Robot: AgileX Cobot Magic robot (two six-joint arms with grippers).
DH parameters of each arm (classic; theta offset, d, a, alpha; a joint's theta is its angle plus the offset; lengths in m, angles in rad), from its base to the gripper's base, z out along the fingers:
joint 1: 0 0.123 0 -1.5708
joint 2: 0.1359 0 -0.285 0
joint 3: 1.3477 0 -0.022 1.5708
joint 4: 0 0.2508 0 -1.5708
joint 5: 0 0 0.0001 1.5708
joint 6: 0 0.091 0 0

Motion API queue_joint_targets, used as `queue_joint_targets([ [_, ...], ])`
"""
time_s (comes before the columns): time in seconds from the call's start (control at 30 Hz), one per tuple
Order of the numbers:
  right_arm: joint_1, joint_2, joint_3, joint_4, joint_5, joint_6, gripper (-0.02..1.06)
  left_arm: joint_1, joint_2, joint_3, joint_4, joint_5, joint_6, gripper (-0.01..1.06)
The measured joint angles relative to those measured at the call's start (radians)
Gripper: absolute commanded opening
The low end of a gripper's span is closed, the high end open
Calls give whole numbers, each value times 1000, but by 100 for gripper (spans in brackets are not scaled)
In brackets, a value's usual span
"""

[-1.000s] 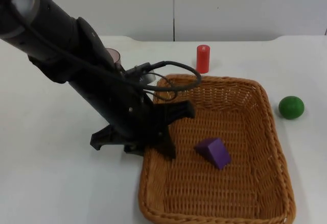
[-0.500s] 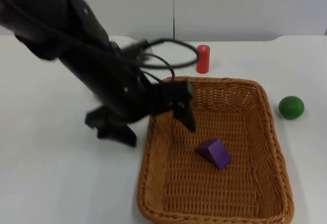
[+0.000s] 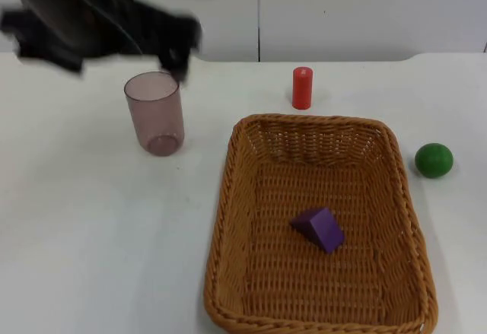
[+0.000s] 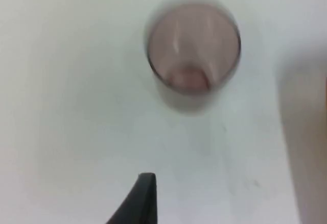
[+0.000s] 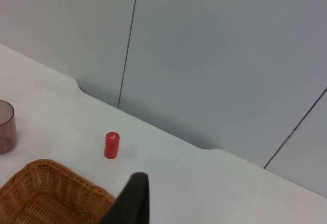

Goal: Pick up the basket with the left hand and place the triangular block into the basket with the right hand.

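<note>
Well apart: left pincer (image 3: 114,30), grip state unclear, from basket (image 3: 228,220) with purple triangular block (image 3: 319,228).

Top view: fixed, high, facing forward over white table (image 3: 91,258). Left wrist view: close above translucent brownish plastic cup (image 4: 193,50), probably straight down. Right wrist view: higher, facing grey partition wall (image 5: 214,45); shares red cylinder block (image 5: 111,145) with top view.
</note>
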Motion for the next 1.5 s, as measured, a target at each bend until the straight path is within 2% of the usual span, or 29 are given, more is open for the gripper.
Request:
queue_joint_targets([
  [0.17,0,0,0,-25,2,71,104,0,-121,0,52,6,-8,105],
  [0.3,0,0,0,-212,24,270,104,0,-287,0,145,8,-9,105],
  [0.33,0,0,0,-244,24,294,104,0,-322,0,161,8,-9,105],
  [0.43,0,0,0,-255,24,295,104,0,-382,0,174,9,-9,105],
  [0.53,0,0,0,-214,16,263,104,0,-436,0,178,15,-10,105],
  [0.6,-12,11,0,-148,-6,225,104,0,-471,0,185,32,-10,105],
  [0.7,-65,48,0,18,-39,116,104,0,-494,0,194,75,7,105],
  [0.73,-65,48,0,18,-39,116,104,0,-494,0,194,75,7,105],
  [0.93,-277,168,6,397,-136,-138,104,0,-506,0,200,124,25,105],
  [0.97,-277,168,6,397,-136,-138,104,0,-506,0,200,124,25,105],
  [1.03,-348,188,8,471,-181,-178,104,13,-510,-2,206,134,27,105],
  [1.1,-375,190,8,486,-202,-188,104,29,-512,-10,206,139,27,105],
  [1.17,-425,186,8,493,-225,-197,104,108,-514,-37,210,145,21,105],
  [1.2,-443,182,8,476,-229,-200,104,149,-519,-48,214,145,19,105],
  [1.23,-443,182,8,476,-229,-200,104,149,-519,-48,214,145,19,105],
  [1.4,-514,134,57,405,-275,-167,104,339,-562,-86,227,144,27,105],
  [1.43,-514,134,57,405,-275,-167,104,339,-562,-86,227,144,27,105],
  [1.5,-523,109,92,403,-302,-160,104,366,-583,-88,96,128,148,105],
])
